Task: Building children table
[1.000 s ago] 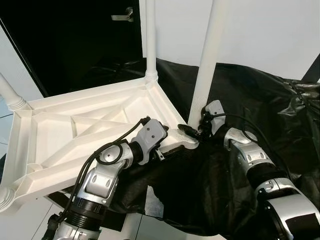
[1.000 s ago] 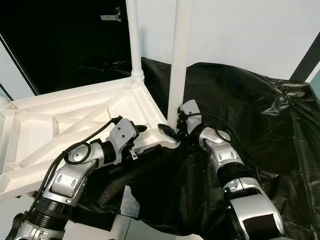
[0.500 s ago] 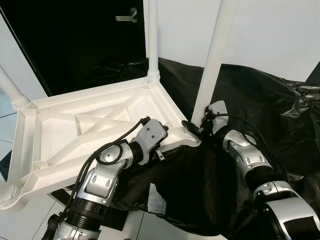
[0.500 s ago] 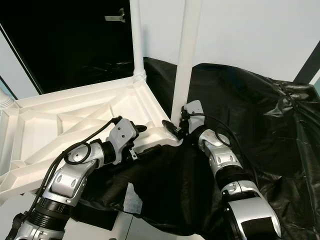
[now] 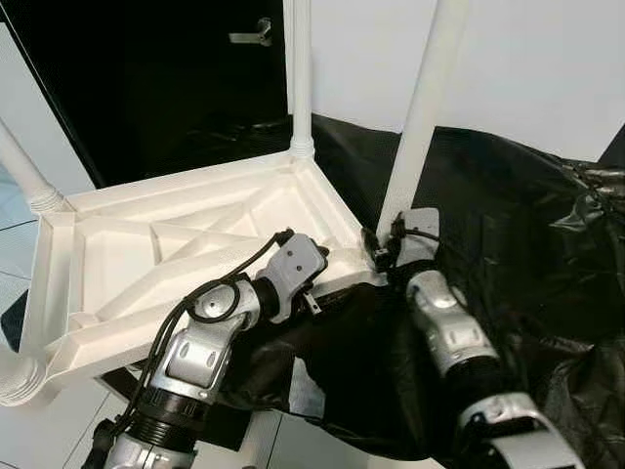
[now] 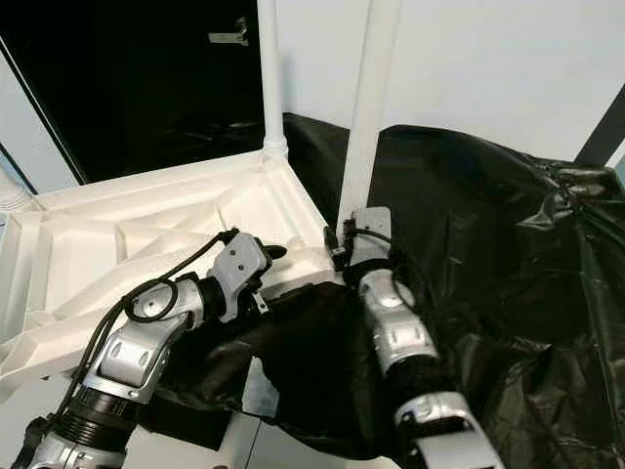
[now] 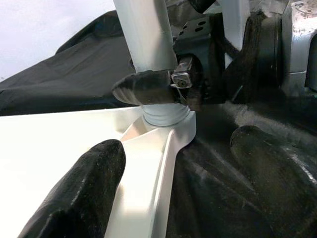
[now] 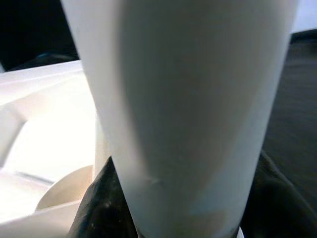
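While the white children's table top (image 5: 186,244) lies upside down with its ribbed underside up, the right gripper (image 5: 384,252) has its jaws closed around the base of the near-right leg (image 5: 422,107), just above the corner socket. The left gripper (image 7: 148,198) sits at the top's near edge, left of that leg, jaws open, one finger (image 7: 79,198) over the white edge and the other over the black plastic sheet (image 5: 518,225). A second leg (image 5: 300,73) stands at the far corner.
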Controlling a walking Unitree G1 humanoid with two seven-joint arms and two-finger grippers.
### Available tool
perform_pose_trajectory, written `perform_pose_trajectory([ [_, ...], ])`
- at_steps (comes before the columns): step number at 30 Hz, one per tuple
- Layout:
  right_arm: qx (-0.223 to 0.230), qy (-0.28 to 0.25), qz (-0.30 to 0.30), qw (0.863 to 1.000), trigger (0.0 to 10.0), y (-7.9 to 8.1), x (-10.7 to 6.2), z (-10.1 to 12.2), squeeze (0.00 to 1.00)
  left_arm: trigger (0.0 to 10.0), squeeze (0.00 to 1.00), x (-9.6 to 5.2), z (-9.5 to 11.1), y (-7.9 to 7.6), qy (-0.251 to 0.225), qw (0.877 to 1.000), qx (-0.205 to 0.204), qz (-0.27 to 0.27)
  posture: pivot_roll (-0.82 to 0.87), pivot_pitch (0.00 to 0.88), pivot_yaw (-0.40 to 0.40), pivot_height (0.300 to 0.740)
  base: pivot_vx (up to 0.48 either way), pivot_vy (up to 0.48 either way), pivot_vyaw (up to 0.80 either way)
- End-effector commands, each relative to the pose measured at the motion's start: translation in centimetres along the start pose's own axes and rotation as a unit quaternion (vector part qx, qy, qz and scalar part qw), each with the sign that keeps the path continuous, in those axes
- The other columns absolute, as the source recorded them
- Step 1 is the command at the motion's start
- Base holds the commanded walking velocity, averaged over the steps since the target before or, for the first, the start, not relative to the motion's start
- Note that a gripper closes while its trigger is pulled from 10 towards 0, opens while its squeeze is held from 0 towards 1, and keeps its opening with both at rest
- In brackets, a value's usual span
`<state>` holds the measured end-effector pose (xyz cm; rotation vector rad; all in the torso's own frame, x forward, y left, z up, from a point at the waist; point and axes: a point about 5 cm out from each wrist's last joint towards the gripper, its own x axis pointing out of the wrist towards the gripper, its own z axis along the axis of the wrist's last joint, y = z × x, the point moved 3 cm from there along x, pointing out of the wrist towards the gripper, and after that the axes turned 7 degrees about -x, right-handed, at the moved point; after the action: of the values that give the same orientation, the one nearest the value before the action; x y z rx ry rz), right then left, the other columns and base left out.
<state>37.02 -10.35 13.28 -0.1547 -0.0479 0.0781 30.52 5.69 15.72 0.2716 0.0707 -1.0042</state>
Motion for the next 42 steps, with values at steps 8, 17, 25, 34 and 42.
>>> perform_pose_trajectory([
  [8,0.011,0.030,-0.002,0.999,10.0,0.6,-1.0,-1.1,0.00,10.0,0.00,0.3,-0.2,0.0,0.003,1.000,0.003,0.028,0.01,0.000,-0.044,0.740,0.000,0.000,0.00],
  [17,0.010,-0.004,0.022,1.000,10.0,0.8,-1.4,0.1,1.00,10.0,0.00,0.3,-0.2,0.1,0.002,0.999,0.004,0.032,0.00,0.000,-0.046,0.740,0.000,0.000,0.00],
  [25,0.014,-0.049,0.104,0.993,10.0,-0.4,-2.7,0.8,1.00,10.0,0.00,-0.2,-0.3,0.2,0.001,0.999,0.007,0.039,0.01,0.000,-0.045,0.740,0.000,0.000,0.00],
  [34,-0.018,-0.050,0.205,0.977,10.0,-1.9,-2.3,0.3,0.00,10.0,0.00,-0.2,-0.3,0.2,0.002,0.999,0.009,0.033,0.01,0.000,-0.022,0.740,0.000,0.000,0.00],
  [42,-0.062,-0.027,0.290,0.955,10.0,-1.8,0.4,0.3,0.00,10.0,0.00,0.0,-0.1,0.4,0.000,0.999,0.015,0.032,0.03,0.000,-0.021,0.740,0.000,0.000,0.00],
])
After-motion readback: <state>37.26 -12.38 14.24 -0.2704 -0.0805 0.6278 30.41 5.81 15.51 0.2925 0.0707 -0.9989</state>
